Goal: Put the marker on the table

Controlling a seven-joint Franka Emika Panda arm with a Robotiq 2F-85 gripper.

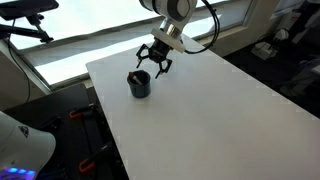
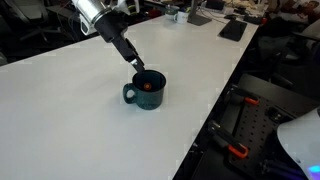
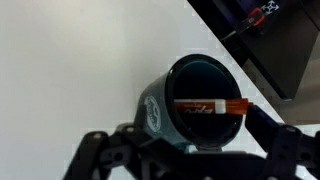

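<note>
The end effector hangs with its fingers spread, pinching nothing; directly beneath it the orange marker sits in the dark mug; the mug stands upright on the white desk.

The cup stands on the table, near an edge. The marker sits in the cup, spanning its mouth from nine to three o'clock in the wrist view. The end effector hangs just above the cup, at its one o'clock.
</note>
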